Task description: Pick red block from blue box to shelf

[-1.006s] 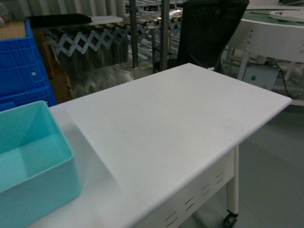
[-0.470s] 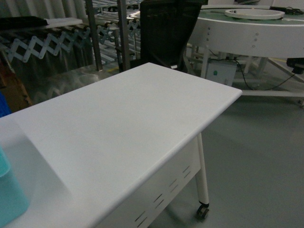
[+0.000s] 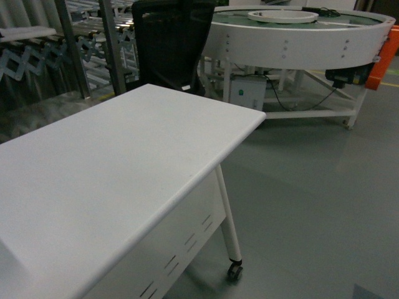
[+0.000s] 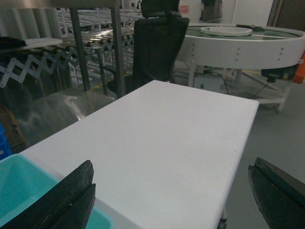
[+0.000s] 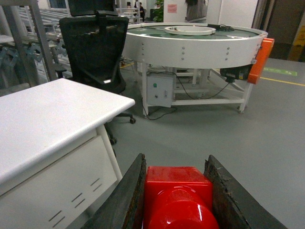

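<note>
In the left wrist view the corner of the blue box [image 4: 28,191] sits at the near left end of the white tabletop [image 4: 167,138]; the left gripper [image 4: 169,200] hangs above that surface with its dark fingers [image 4: 66,200] spread wide apart, nothing between them. Behind the tabletop stand a steel rack of rollers [image 4: 95,33] and a black mesh office chair [image 3: 171,43]; further right a round white conveyor table [image 3: 299,37] stands on the grey floor [image 3: 312,187], with an orange part [image 3: 381,62] at its right edge. In the right wrist view the right gripper [image 5: 174,200] hangs over the floor to the right of the tabletop; the red block [image 5: 176,200] is clamped between its two fingers [image 5: 226,200], its stud towards the camera.
</note>
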Robot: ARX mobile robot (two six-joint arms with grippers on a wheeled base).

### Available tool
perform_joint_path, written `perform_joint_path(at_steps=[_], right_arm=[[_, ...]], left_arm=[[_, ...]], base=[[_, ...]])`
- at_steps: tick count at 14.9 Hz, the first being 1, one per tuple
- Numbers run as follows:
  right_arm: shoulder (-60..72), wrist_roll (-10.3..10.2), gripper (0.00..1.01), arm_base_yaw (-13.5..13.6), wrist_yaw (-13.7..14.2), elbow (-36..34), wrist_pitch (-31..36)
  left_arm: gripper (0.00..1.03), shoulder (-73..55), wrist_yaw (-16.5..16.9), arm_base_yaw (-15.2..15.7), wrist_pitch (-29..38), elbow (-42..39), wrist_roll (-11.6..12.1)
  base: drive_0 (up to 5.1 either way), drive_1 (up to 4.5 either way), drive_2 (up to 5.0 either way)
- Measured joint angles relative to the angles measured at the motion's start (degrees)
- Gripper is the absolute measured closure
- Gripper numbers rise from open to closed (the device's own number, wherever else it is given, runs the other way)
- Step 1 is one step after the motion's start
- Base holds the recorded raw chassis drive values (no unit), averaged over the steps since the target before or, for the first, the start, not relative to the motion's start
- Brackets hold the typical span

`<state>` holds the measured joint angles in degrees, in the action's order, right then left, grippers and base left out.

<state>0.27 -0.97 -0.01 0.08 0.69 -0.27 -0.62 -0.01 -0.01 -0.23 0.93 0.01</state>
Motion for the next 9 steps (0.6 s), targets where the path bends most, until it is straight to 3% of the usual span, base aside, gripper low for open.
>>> perform_joint_path(at_steps=[9], right_arm=[[0.0,0.0,0.72,0.0,0.0,0.0,0.0]], left_arm=[[0.05,0.0,0.0,0.0,0.0,0.0,0.0]], base=[[-1.6,-1.58,-1.6]])
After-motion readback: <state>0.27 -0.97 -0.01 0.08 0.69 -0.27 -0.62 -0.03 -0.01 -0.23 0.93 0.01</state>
